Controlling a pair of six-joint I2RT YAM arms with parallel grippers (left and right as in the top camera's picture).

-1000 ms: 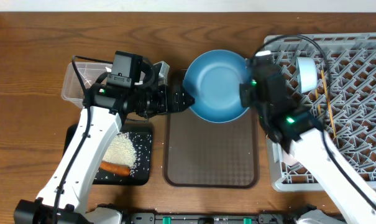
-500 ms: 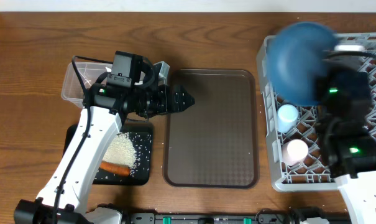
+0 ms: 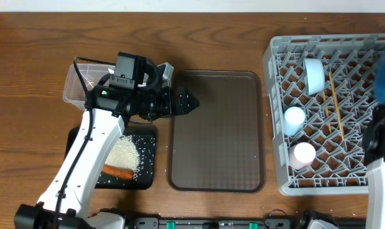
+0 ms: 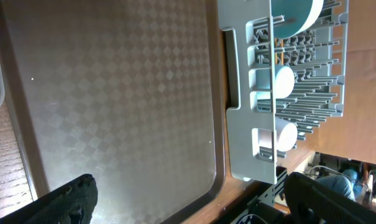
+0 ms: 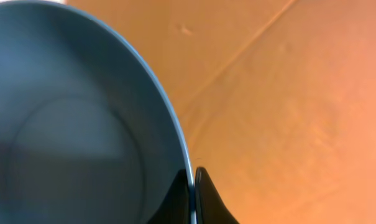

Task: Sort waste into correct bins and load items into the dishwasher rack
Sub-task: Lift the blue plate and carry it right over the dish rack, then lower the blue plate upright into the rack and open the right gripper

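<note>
At the far left of the tabletop [image 3: 27,127] sits the clear tub [image 3: 74,86], and below it the black tray [image 3: 147,143] with a heap of rice [image 3: 125,154] and the carrot [image 3: 118,172]. The left tool [image 3: 191,102] hangs over the left edge of the brown serving tray [image 3: 217,127], its fingers wide apart and holding nothing.

Further right, the grey dishwasher rack [image 3: 275,127] holds the light blue cup [image 3: 294,119], the pinkish-white cup [image 3: 303,154], the bowl [image 3: 314,75] and the chopsticks [image 3: 333,102].

The dark blue plate [image 5: 69,124] is at the rack's far right side, partly out of the overhead view. The right tool [image 5: 192,177] is clamped on its rim. I'd guess the plate is stiff, glazed, fairly heavy and breakable. A thin pinch on a slick edge could let it swing or slip, so it wants lowering slowly, edge-first between the pegs.
</note>
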